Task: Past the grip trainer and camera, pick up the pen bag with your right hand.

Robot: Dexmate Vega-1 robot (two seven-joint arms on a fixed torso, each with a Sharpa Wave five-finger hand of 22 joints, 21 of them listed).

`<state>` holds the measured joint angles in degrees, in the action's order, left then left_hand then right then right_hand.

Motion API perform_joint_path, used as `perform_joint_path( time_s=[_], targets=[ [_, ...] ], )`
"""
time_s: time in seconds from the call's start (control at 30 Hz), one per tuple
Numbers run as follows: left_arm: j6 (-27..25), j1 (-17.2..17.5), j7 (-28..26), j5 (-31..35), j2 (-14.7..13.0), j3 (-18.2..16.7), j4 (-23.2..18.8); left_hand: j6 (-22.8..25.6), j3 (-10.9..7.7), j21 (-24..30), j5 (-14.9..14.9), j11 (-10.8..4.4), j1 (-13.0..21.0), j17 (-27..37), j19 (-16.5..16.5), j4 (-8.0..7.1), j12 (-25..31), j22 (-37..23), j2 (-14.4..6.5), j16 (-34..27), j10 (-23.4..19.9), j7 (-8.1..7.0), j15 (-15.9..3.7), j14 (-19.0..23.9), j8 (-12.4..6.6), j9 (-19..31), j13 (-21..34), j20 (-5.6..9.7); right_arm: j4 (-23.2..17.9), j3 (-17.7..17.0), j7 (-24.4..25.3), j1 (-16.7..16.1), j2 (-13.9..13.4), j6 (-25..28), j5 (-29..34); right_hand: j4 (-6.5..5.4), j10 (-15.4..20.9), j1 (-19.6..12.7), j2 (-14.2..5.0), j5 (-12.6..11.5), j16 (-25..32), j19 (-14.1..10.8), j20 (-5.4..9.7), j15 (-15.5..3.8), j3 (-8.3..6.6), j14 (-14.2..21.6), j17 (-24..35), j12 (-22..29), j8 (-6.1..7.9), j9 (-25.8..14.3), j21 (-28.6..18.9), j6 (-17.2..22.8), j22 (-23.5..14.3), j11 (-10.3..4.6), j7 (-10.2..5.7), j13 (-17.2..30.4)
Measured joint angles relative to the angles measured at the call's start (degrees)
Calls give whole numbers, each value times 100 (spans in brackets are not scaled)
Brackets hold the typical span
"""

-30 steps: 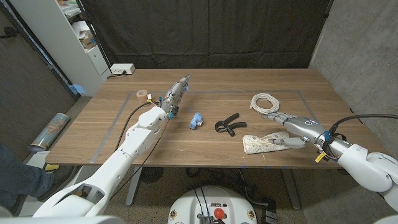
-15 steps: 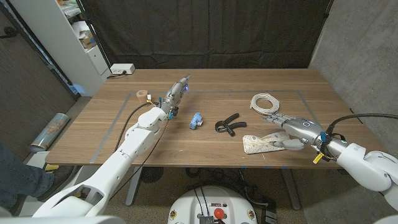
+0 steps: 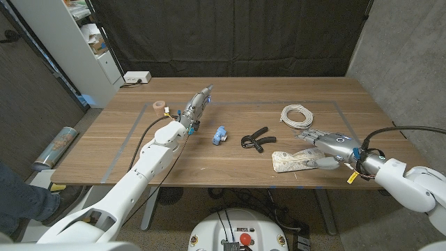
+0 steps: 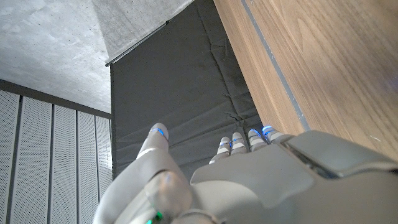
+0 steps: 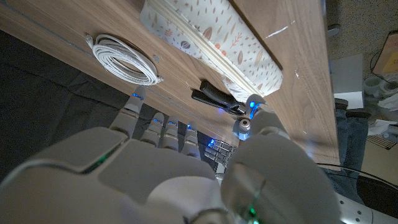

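1. Dark curtains back a wooden worktop (image 3: 230,167) where the pen bag (image 3: 293,161) lies near the front edge, just past the black grip trainer (image 3: 255,138) and small blue camera (image 3: 219,134).
2. Right hand (image 3: 327,148) straddles the bag's right end, fingers spread, thumb low; no firm hold shows yet.
3. Left hand (image 3: 197,106) hovers, fingers straight, holding nothing.
4. Risk: closing on one end only, the soft bag could droop or slip out.
5. Long axis runs roughly left–right, far end tilted slightly toward the white cable coil (image 3: 298,114).
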<state>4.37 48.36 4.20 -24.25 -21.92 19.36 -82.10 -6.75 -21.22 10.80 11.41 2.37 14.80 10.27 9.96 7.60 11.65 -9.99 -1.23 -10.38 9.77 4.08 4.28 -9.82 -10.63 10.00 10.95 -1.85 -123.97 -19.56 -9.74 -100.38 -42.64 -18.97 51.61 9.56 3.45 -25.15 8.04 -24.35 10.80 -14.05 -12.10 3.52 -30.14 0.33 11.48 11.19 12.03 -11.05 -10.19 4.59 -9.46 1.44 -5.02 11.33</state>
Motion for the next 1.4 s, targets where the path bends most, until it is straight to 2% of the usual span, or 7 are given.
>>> perform_joint_path(
  time_s=[0.03, 0.23, 0.43, 0.5, 0.67, 1.13, 1.4],
  targets=[
    [0, -2, 1, -1, 1, 3, 3, 0, 0, 0, 0, 0, 0, 0, 0, 0, 0, 0, 0, 0, 0, 0, 0, 0, 0, 0, 0, 0, -36, 13, -18, -7, -8, 22, 20, 0, 0, 0, 0, 0, 0, 42, -42, 17, 0, -17, 0, 0, 0, 0, 0, 0, 0, 0, 0, 0],
    [-2, -21, 10, -3, 3, 13, 8, 0, 0, 0, 0, 0, 0, 0, 0, 0, 0, 0, 0, 0, 0, 0, 0, 0, 0, 0, 0, 0, -85, 41, -118, -18, -16, 135, 88, 0, 96, -48, 44, 26, 0, 136, -26, 213, 0, -64, 0, 34, 0, 0, 0, 22, -12, -30, -21, 0],
    [-2, -57, 10, -3, 4, 23, 19, 0, -1, 0, 0, 0, 0, 0, 0, -1, 0, 0, 0, 0, 0, 0, 0, 0, 0, 0, 0, 0, -85, 41, -244, -18, -16, 247, 151, 0, -22, -69, 24, 26, 0, 165, -38, 244, 0, -95, 0, 0, 0, 0, 0, 22, -29, -23, -21, 29],
    [-55, -62, 25, 1, 7, 27, 26, 0, -1, 0, 0, 0, 0, -1, 0, -1, 0, 0, 0, 0, 0, 0, 0, 0, 0, 0, 0, 0, -123, 135, -266, 7, -87, 271, 158, 0, -54, -100, 55, 26, 0, 164, -38, 244, 0, -95, 0, 0, -43, 0, 0, 15, -29, -8, -15, 28],
    [-89, -84, 42, 9, 21, 42, 56, 0, -1, 0, 0, 0, 0, -1, 0, -1, 0, 0, 0, 0, 0, 0, 0, 0, 0, 0, 0, 0, -120, 195, -312, 34, -135, 344, 172, 0, -73, -138, 32, 26, 46, 164, -38, 347, 0, -54, 0, 0, -45, 0, 0, -20, -29, 11, -20, 28],
    [-136, -118, 50, 40, 35, 64, 77, 0, 14, 0, 0, -1, 0, -1, 0, -16, 0, 0, 0, 0, -1, 0, 0, 0, 0, 0, 0, 1, 5, 340, -349, 63, -262, 551, 135, -24, -92, -160, 10, 26, 88, 160, -35, 303, -23, -11, 0, 0, -45, 0, -23, -20, -29, 31, -20, 28],
    [-153, -135, 53, 44, 34, 64, 78, 0, 14, 0, 0, -1, 0, -2, 0, -16, 0, 0, 0, 0, -1, 0, 0, 0, 0, 0, 0, 1, 98, 451, -307, 104, -362, 652, 61, -24, -92, -227, 16, 26, 90, 79, 3, 292, -23, 61, 0, 1, -45, 0, -67, -20, -28, 31, -20, 27]
  ],
)
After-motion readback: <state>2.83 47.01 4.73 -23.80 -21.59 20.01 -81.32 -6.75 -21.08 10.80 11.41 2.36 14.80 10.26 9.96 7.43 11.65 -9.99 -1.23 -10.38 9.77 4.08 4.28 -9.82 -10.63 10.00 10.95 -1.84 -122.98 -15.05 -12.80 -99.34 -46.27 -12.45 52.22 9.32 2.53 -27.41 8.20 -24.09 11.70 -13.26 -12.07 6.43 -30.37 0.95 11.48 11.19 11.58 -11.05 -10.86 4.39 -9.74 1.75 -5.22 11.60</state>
